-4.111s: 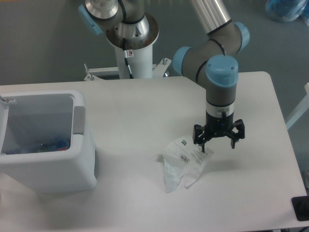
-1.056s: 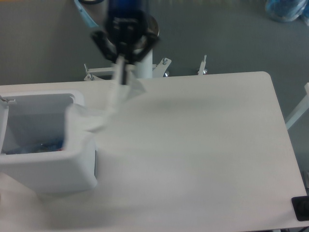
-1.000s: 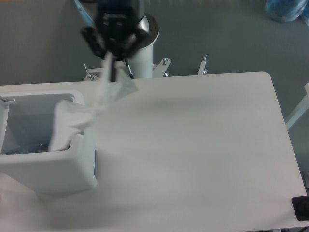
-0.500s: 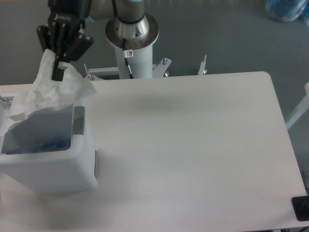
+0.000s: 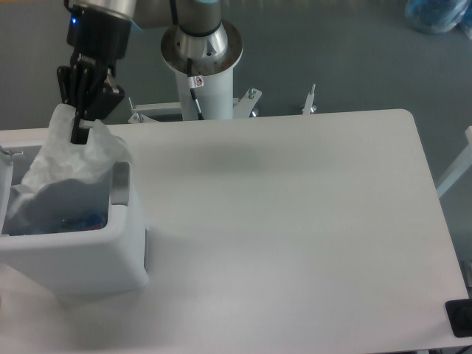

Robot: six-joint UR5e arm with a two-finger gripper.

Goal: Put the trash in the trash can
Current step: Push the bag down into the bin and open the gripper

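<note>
Fingers [image 5: 77, 131] of the black gripper [image 5: 80, 118] are pinching the top edge of a crinkly clear plastic bag [image 5: 70, 166] in the upper left of the frame, so the gripper is clamped on the bag. From that pinch point the bag is hanging down, and its lower part is draping into the open top of the white bin [image 5: 81, 254] at the left edge. One corner of the bag is spreading over the bin's right rim, close to the grey patch [image 5: 121, 184] on that side.

Inside the bin, at the bottom, something red and blue [image 5: 74, 220] is showing; it looks like the bottle's label, but it is too blurred to be sure. If so, one piece of trash is already lying in the bin.

Judging by this, the task is nearly done: the bag is hanging over the opening, and letting go is what is left.

Right of the bin, the white table [image 5: 295, 221] is filling most of the frame. At top centre the arm's round base [image 5: 200, 44] is sitting behind the table.
</note>
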